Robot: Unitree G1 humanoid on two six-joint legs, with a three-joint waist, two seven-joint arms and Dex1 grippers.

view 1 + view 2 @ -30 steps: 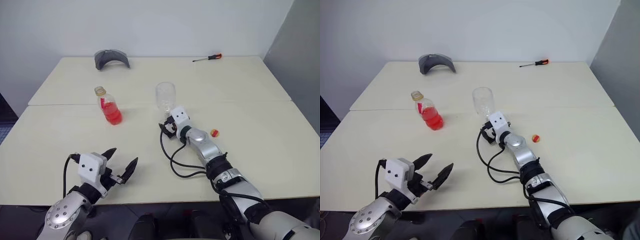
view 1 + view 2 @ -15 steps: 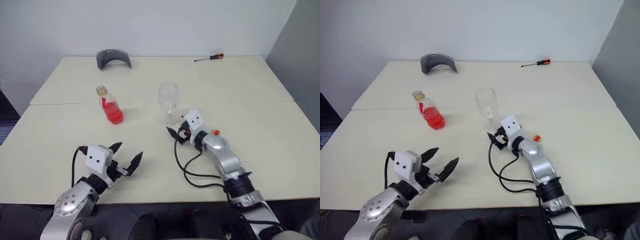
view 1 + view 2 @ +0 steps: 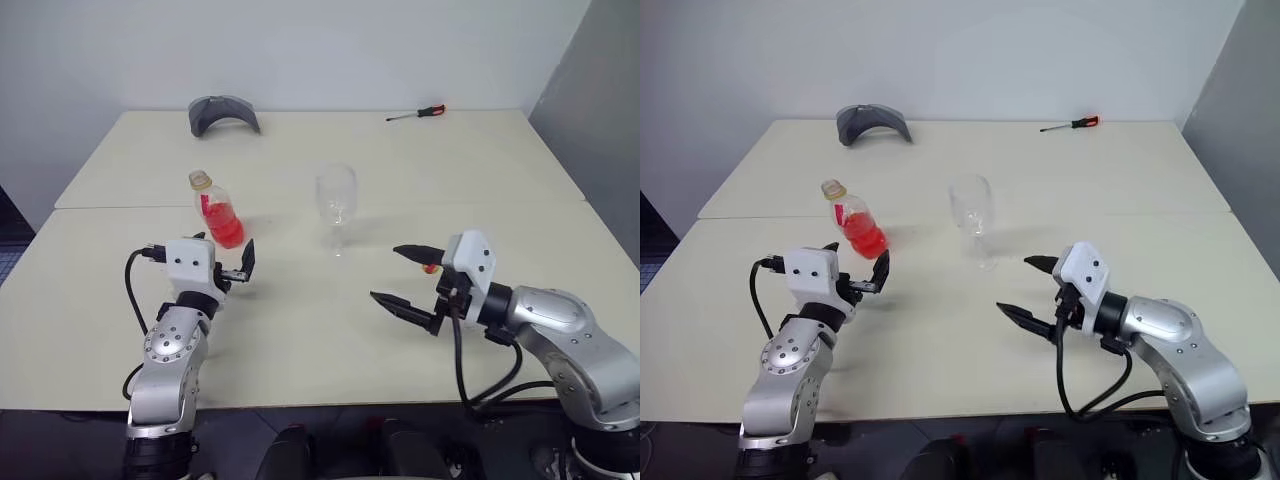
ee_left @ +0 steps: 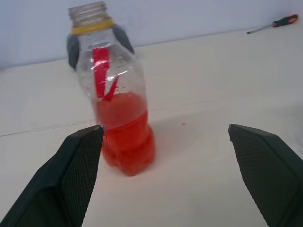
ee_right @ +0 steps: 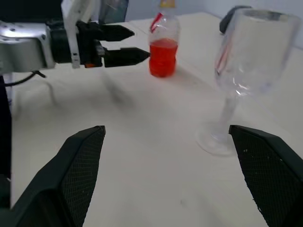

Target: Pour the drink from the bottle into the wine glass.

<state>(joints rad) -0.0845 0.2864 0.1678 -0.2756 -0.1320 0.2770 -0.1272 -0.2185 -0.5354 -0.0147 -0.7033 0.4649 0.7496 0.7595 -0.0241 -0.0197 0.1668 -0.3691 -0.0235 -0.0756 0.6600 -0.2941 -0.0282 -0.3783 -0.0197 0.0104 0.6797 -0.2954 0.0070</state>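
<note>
The cream counter (image 3: pixel 480 170) carries everything. The right end effector (image 3: pixel 402 277), fingers spread wide and holding nothing, hovers at about 4 o'clock from the wine glass (image 3: pixel 336 208), well apart. The left end effector (image 3: pixel 235 262), also spread and empty, sits just at 6 o'clock of the bottle (image 3: pixel 219 210). The uncapped bottle stands upright at 9 o'clock from the glass, the drink (image 4: pixel 125 132) filling its lower half.
</note>
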